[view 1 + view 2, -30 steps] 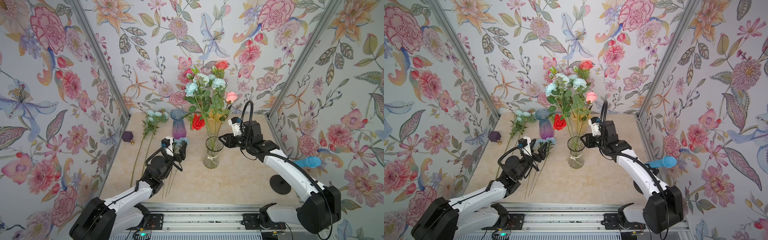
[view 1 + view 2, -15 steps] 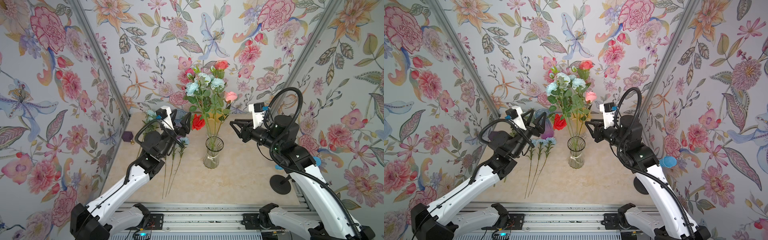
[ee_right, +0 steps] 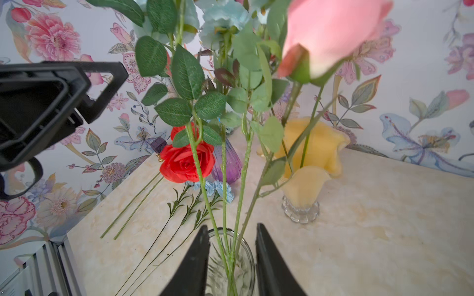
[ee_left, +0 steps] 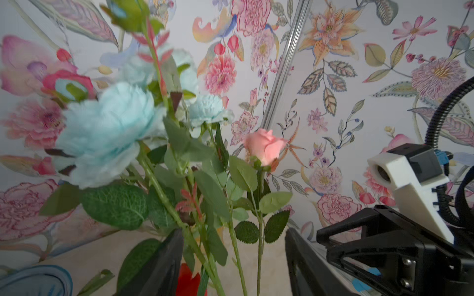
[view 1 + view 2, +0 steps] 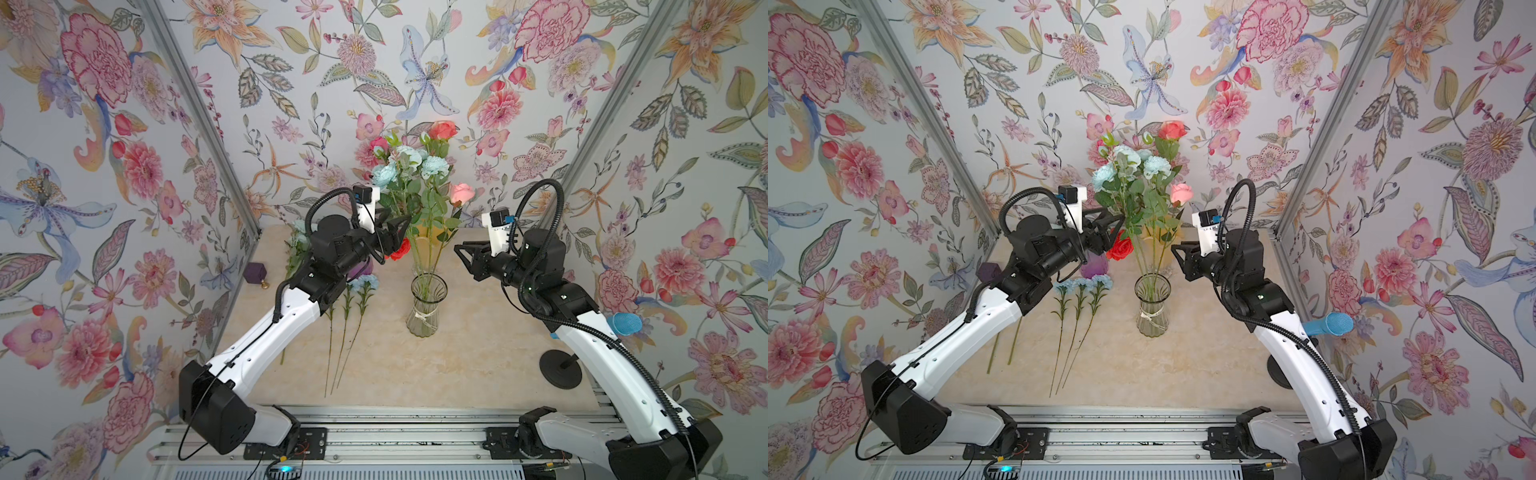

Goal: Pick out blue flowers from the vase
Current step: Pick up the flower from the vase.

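1. Floral wallpaper point(image 5: 104, 124) in pink, orange and lilac covers the three walls, which meet at bare aluminium corner posts point(image 5: 199, 124).
2. The cream, marble-patterned tabletop point(image 5: 457, 374) is smooth and matt. A ribbed metal rail point(image 5: 395, 428) runs along its near edge.
3. Two white-and-black arms rise from that rail and flank the bouquet.
   - The left gripper point(image 4: 230, 261) has its jaws apart. Several green stems pass between the fingers, one thorny stem close against a finger, and nothing is clamped.
   - The right gripper point(image 5: 463, 253) hovers beside the bouquet without touching it. Its jaws are narrowly parted and empty.
4. A clear glass vase point(image 5: 424, 307), waisted and tied with pale string, stands mid-table. A pale blue ruffled spray point(image 5: 409, 164) sits high in its bunch among broad green leaves.
5. The same vase holds three roses:
   - a coral rose point(image 5: 442, 129) at the top;
   - a pink rosebud point(image 5: 461, 193) on the right arm's side;
   - a red rose point(image 5: 401, 249) hanging low, just beside the left gripper's fingers.
6. Three single pale blue flowers point(image 5: 1084, 284) lie flat on the table on the left arm's side of the vase, their thin stems pointing to the near edge. A leafy blue spray point(image 5: 297, 237) lies farther out, mostly hidden behind the left arm.
7. A purple ribbed glass vase point(image 3: 230, 164) and a yellow ruffled glass vase point(image 3: 307, 153) stand behind the bouquet.
8. A bright blue foam-headed microphone point(image 5: 625, 324) on a round black stand point(image 5: 561, 368) sits by the wall, partly behind the right arm.
9. A small dark purple block point(image 5: 257, 272) rests near the opposite wall.
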{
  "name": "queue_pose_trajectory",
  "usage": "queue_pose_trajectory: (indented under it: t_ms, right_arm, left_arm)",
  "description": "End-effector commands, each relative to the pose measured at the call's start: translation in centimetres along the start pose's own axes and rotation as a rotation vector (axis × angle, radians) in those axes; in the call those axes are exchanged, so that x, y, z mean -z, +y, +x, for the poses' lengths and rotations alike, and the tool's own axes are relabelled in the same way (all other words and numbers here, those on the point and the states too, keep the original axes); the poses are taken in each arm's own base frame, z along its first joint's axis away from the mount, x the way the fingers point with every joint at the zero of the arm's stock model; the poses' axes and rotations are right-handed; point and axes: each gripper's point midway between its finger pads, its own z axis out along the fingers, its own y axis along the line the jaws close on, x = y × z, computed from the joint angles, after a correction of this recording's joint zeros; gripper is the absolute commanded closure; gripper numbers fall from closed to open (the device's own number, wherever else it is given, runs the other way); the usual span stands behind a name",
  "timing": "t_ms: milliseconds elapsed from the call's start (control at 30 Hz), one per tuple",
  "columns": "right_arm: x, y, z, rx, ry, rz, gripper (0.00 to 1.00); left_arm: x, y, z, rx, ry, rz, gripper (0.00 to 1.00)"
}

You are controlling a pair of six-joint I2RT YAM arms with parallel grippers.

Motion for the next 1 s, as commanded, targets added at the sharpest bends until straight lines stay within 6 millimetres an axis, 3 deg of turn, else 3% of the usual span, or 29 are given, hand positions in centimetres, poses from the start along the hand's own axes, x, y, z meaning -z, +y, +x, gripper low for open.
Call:
queue_pose_trajectory:
  t_ms: [0,133,267,500,733,967]
  right_arm:
    - [1.3,1.3,-2.6,0.015,-0.158,-0.058,0.57]
    - [0.9,1.4,-2.4,0.016,-0.146,-0.069,0.48]
    - [1.9,1.6,-2.3,0.013,-0.169,-0.07,0.44]
    - [3.1,1.6,-2.6,0.017,-0.198,-0.047,0.48]
    - [2.0,1.2,-2.0,0.005,-0.17,-0.046,0.49]
    - [1.4,1.1,-1.8,-0.003,-0.159,-0.054,0.5]
  left_arm:
    - [-0.6,-0.9,0.4,0.016,0.03,0.045,0.35]
    - [-1.4,-0.3,1.3,0.015,0.069,0.016,0.36]
    - [-2.0,0.7,2.4,0.009,0.129,-0.034,0.37]
    - [-1.5,0.9,4.6,0.045,0.147,-0.036,0.37]
    - [-1.8,0.5,5.5,0.057,0.193,-0.01,0.35]
    - [-2.2,1.0,8.6,0.096,0.245,0.014,0.3]
